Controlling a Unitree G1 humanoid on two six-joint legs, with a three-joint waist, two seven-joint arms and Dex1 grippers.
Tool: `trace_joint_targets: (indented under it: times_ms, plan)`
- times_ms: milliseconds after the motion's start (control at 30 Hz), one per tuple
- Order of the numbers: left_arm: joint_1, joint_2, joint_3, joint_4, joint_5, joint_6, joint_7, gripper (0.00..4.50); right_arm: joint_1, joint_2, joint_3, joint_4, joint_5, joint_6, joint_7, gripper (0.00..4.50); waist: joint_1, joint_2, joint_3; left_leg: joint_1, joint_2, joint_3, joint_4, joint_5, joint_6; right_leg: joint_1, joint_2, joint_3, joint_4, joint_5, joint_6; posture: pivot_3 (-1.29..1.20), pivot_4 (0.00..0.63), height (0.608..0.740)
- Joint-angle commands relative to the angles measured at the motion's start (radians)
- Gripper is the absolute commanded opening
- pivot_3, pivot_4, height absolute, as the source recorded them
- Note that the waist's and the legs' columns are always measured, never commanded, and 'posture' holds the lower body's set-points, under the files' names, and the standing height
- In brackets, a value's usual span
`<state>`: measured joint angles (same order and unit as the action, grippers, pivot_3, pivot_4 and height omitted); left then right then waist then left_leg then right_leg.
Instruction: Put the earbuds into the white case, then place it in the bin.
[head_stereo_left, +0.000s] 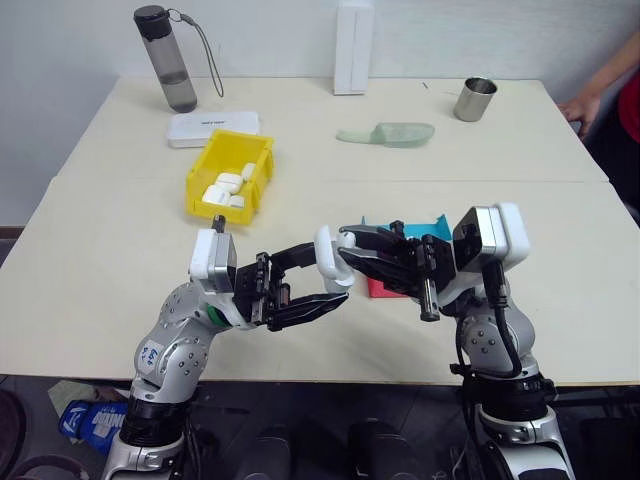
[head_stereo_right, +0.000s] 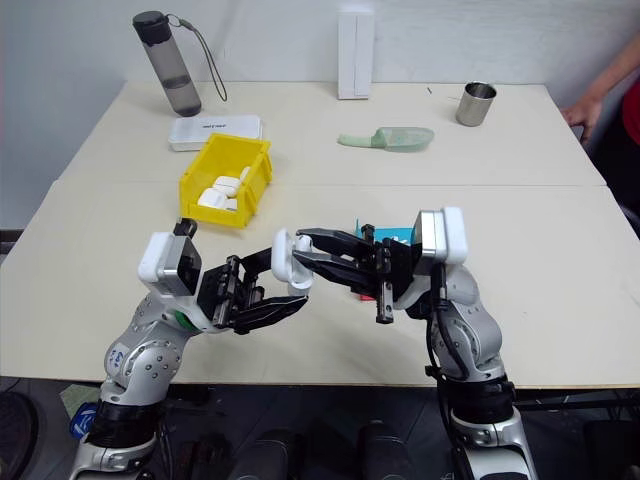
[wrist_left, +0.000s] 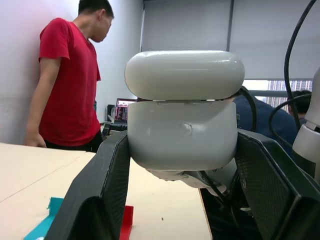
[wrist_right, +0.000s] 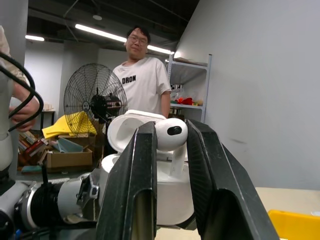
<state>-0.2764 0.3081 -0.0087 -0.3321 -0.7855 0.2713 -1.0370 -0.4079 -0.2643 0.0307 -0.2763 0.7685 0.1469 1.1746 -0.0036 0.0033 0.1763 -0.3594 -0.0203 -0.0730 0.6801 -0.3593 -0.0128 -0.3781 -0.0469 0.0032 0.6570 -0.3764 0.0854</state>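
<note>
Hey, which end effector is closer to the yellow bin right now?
Left. The left end effector holds the white case just in front of the yellow bin, slightly to its right. The right end effector, pinching an earbud, sits further to the right.

bin (head_stereo_left: 228, 176) left on table (head_stereo_left: 540, 260), cup (head_stereo_left: 475, 99) far right, bottle (head_stereo_left: 166, 58) behind bin

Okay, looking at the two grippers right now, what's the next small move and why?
Probably lower the right gripper a little so the earbud it pinches slides stem-first into the white case. The left gripper holds that case with its lid open, and the earbud's stem already points down at the opening.
</note>
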Motion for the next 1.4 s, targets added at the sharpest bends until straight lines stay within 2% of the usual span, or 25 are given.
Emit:
trace_joint_targets:
  times_ms: [33,567,900,1400]
  plan:
    - [-0.030,-0.025,0.040,-0.047,-0.043,-0.047,0.003,2.74,0.040,-0.033,-0.004,0.024,-0.024,-0.004,0.021,0.44,0.000,0.000,0.000,0.000,0.000,0.000,0.000,0.000,0.000,0.000,0.000,0.000,0.000,0.000,0.000,0.00,0.150,0.740]
    - [-0.010,-0.073,0.044,-0.054,-0.038,-0.062,0.012,2.74,0.005,-0.081,-0.024,-0.029,0.029,0.025,-0.032,0.44,0.001,0.000,0.000,0.000,0.000,0.000,0.000,0.000,0.000,0.000,0.000,0.000,-0.001,0.000,0.000,0.00,0.150,0.740]
    - [-0.018,-0.093,0.018,-0.055,-0.033,-0.067,0.005,2.74,-0.095,-0.038,-0.017,-0.045,0.071,0.092,-0.144,0.44,0.001,0.000,0.000,0.000,0.000,0.000,0.000,0.000,0.000,0.000,0.000,0.000,-0.001,0.000,0.000,0.00,0.150,0.740]
    - [-0.035,-0.123,0.003,-0.039,-0.010,-0.117,0.011,2.74,-0.110,-0.078,0.006,-0.021,0.064,0.189,-0.122,0.44,0.001,0.000,0.000,0.000,0.000,0.000,0.000,0.000,0.000,0.000,0.000,0.000,-0.001,0.000,0.000,0.00,0.150,0.740]
